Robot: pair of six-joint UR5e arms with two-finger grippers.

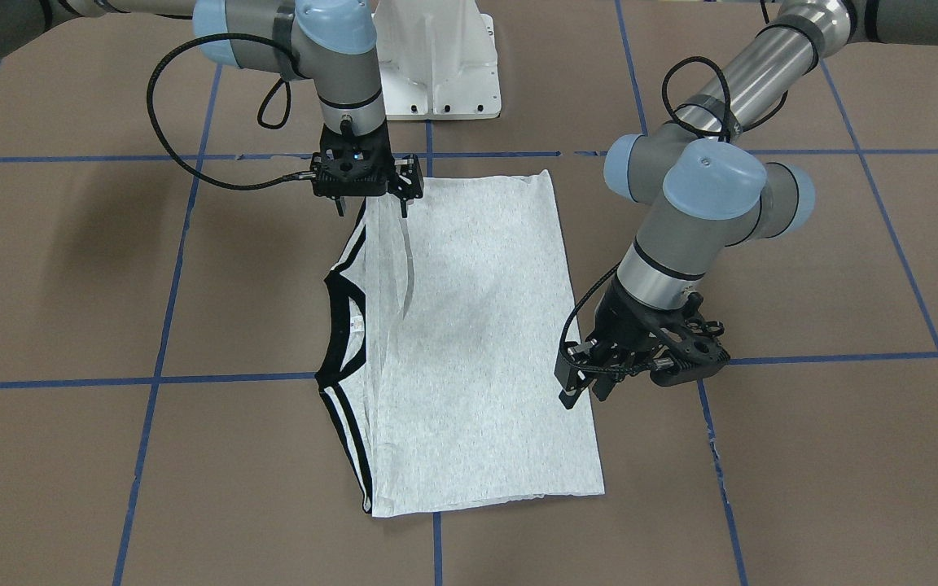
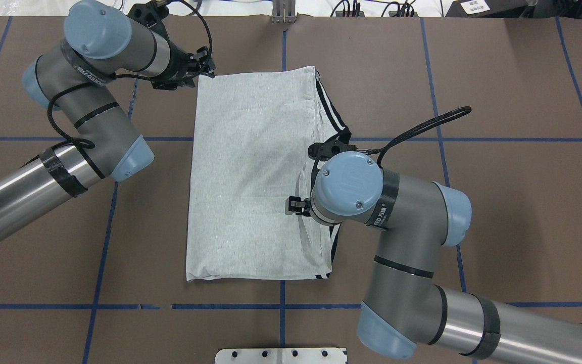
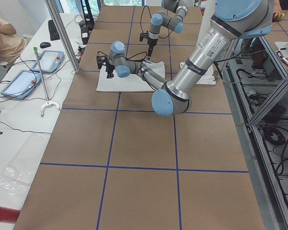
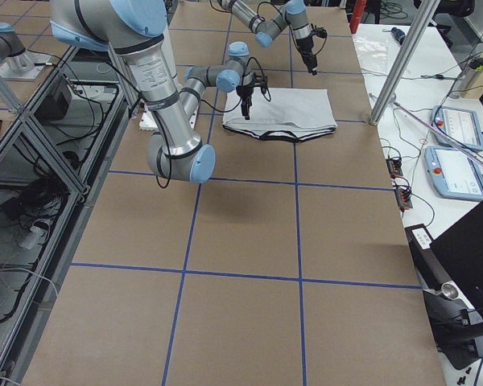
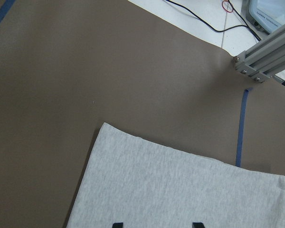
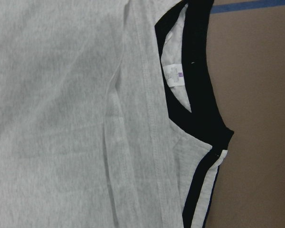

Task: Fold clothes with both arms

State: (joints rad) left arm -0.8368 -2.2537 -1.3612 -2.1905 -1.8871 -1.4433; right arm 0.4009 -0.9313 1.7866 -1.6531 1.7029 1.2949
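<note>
On the counter (image 1: 803,456), centre: grey T-shirt (image 1: 477,342) folded flat, black collar (image 6: 194,95) with label (image 6: 173,76) clear only from right wrist. Left gripper (image 1: 587,392) at its edge, right gripper (image 1: 372,210) above it: both spread, empty

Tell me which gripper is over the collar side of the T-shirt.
The right gripper: it hangs over the edge of the T-shirt that bears the black collar. The left gripper is at the opposite, plain grey edge.
</note>
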